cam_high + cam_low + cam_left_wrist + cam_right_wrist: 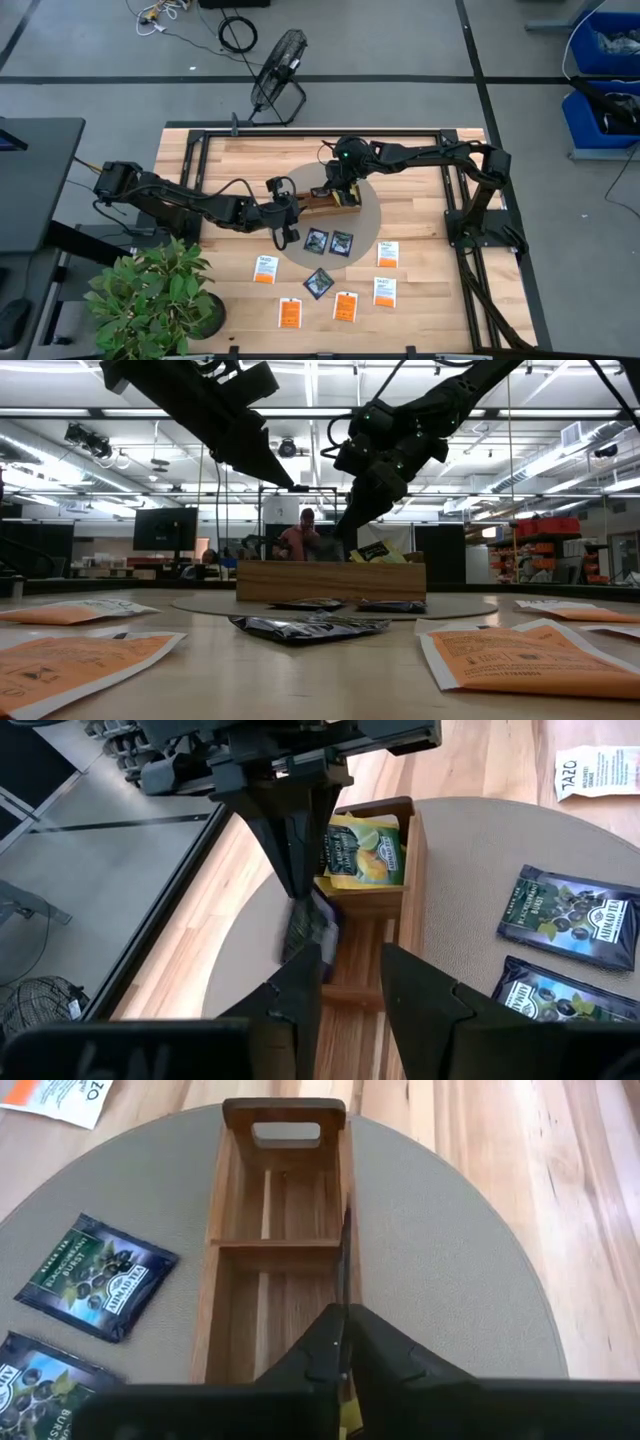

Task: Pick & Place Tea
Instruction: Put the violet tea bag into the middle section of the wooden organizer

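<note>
A long wooden tray (pixel 283 1108) lies on a round grey mat (pixel 450 1280) at the table's middle. Several yellow-green tea packets stand in one of its compartments. My right gripper (pixel 343 1315) hovers over the tray, shut on a dark tea packet (pixel 305 925). My left gripper (pixel 350 985) is open just left of the tray (pixel 318 207), with nothing between its fingers. Two dark packets (pixel 316 240) (pixel 341 241) lie flat on the mat. A third dark packet (pixel 319 283) lies nearer, among orange packets (pixel 290 313) and white-and-orange packets (pixel 388 254). My right gripper pinches the dark packet between its two fingers (pixel 290 850), coming from above and pointing down. It holds the packet's upper edge (pixel 298 905). The packet hangs upright below the fingers. It shows edge-on (pixel 344 1250) above the tray's long wall, lifted clear of the mat.
A fan (pixel 278 70) stands beyond the table's far edge and a potted plant (pixel 150 295) at its near left corner. Loose packets cover the near middle of the table (pixel 345 306). A person (pixel 300 535) shows far behind the tray in the low view.
</note>
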